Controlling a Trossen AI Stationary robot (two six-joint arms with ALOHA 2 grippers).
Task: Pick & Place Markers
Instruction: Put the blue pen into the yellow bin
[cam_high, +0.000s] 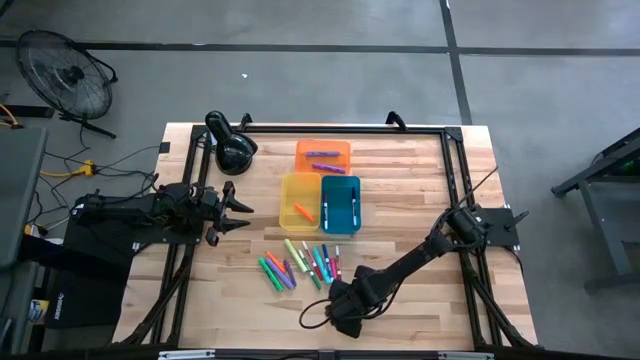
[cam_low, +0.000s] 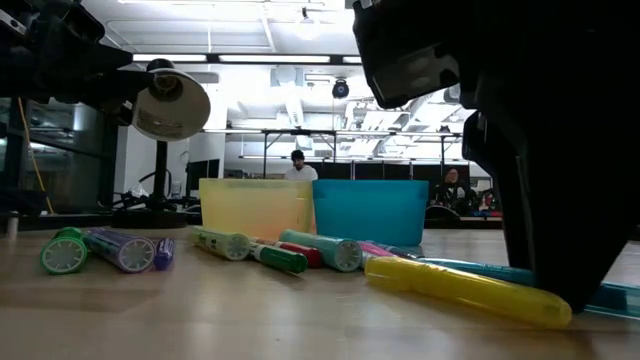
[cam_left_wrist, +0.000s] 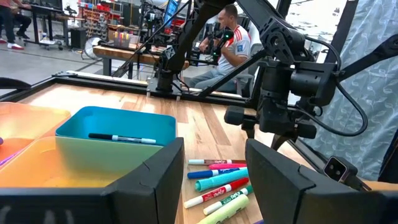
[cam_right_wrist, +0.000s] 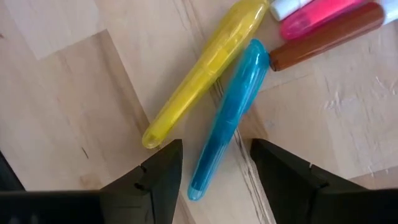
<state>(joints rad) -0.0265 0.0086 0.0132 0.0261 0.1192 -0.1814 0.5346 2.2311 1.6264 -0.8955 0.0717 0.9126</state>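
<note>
Several markers (cam_high: 300, 264) lie loose on the wood table, just on the near side of the trays. My right gripper (cam_high: 342, 292) is down at the near right end of that pile, open. In the right wrist view its fingertips (cam_right_wrist: 214, 177) stand on either side of the end of a blue marker (cam_right_wrist: 231, 115) that lies flat beside a yellow marker (cam_right_wrist: 208, 68); I see no touch. My left gripper (cam_high: 240, 212) waits open, left of the trays; its wrist view looks past its fingertips (cam_left_wrist: 211, 177) at the pile (cam_left_wrist: 219, 182).
Three trays stand mid-table: an orange tray (cam_high: 322, 155) with purple markers, a yellow tray (cam_high: 298, 200) with an orange marker, and a blue tray (cam_high: 341, 203) with two markers (cam_left_wrist: 121, 138). A black lamp (cam_high: 232, 150) stands at the far left. People sit beyond the table.
</note>
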